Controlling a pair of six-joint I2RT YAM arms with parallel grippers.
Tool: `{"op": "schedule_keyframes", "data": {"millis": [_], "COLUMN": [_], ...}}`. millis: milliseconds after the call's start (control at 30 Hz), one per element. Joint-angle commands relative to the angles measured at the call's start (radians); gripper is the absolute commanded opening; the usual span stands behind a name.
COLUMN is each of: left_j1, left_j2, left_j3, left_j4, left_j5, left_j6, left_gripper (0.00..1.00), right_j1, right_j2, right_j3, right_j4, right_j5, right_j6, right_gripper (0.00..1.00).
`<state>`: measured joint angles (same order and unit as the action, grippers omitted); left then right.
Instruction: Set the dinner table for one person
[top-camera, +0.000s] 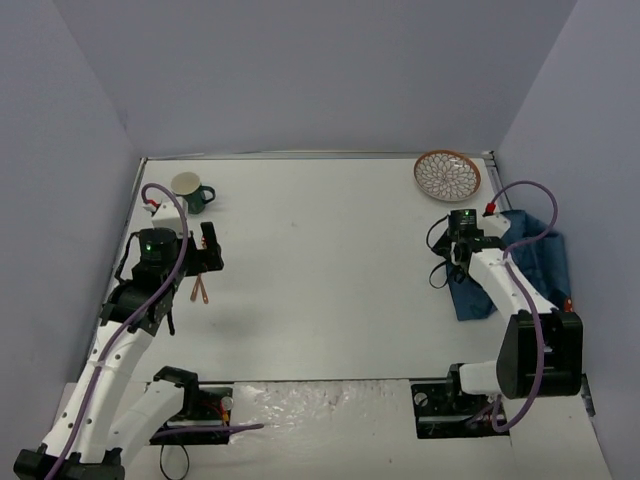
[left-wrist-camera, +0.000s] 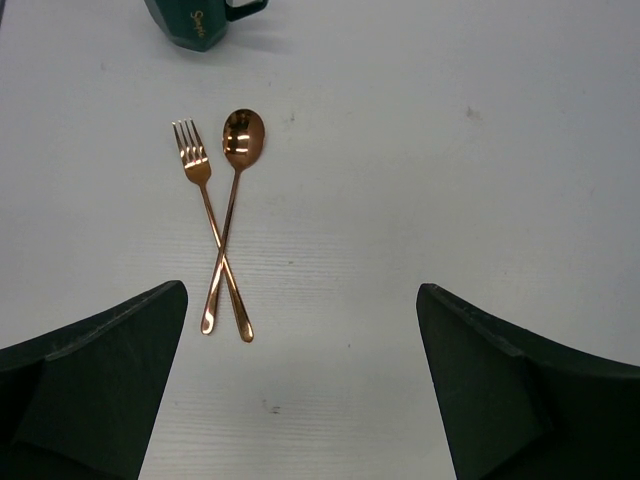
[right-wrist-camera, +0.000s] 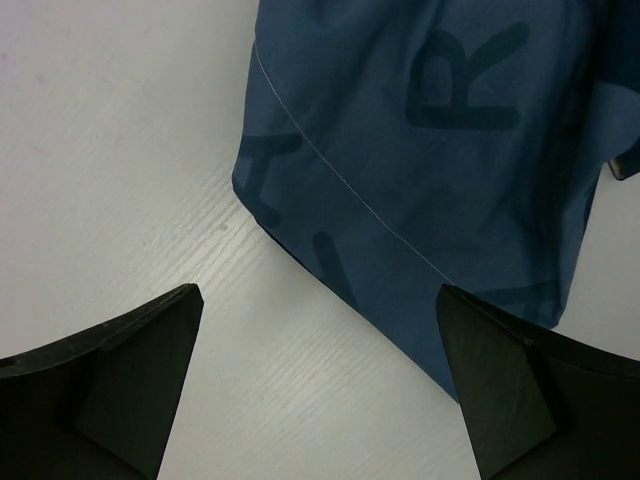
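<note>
1. From above, you see the bench (top-camera: 330, 290) filling the whole floor of the view. The pieces for the setting lie scattered toward its sides: a mug (top-camera: 190, 192) at the far left, a patterned plate (top-camera: 447, 175) at the far right, a blue cloth (top-camera: 535, 262) rumpled along the right side, and cutlery (top-camera: 199, 290) on the left. I'd judge nothing is arranged as a place setting yet.
2. Also from above, your left hand (top-camera: 212, 250) hangs over the cutlery. Your right hand (top-camera: 445, 262) hangs at the cloth's left edge. Each is probably parked over what it can reach.
3. In the left wrist view, the hand is released with its fingers spread wide and nothing between them. A fork (left-wrist-camera: 198, 175) and a spoon (left-wrist-camera: 243, 137) lie flat on the bench with their handles crossed near the ends, so lifting one may drag the other. The mug's base shows just beyond them.
4. In the right wrist view, this hand is also released and empty, with its right finger at the cloth's nearest corner. That corner lies flat on the bench, which suits a pinch there to pull the cloth toward the middle.
</note>
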<state>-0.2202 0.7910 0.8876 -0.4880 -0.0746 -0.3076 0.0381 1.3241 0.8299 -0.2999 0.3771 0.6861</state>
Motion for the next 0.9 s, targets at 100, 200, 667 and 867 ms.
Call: {"op": "schedule_keyframes", "data": {"millis": [100, 200, 667, 867], "left_j1": [-0.032, -0.036, -0.051, -0.053], "left_j2": [-0.009, -0.014, -0.026, -0.033], "left_j3": [0.005, 0.002, 0.001, 0.001], "left_j4": [0.111, 0.108, 0.095, 0.093], "left_j5": [-0.027, -0.032, -0.048, -0.052], "left_j6": [-0.003, -0.002, 0.005, 0.004], "left_gripper": [0.97, 0.97, 0.97, 0.97], "right_j1": [-0.056, -0.075, -0.081, -0.018], "right_j2": [0.156, 0.206, 0.326, 0.283], "right_j3": [-0.023, -0.038, -0.101, -0.109], "right_j4": [0.16, 0.204, 0.28, 0.291], "right_j5": [-0.02, -0.034, -0.081, -0.088], "right_j6": [0.054, 0.055, 0.061, 0.004], "right_gripper": [1.0, 1.0, 0.56, 0.0]}}
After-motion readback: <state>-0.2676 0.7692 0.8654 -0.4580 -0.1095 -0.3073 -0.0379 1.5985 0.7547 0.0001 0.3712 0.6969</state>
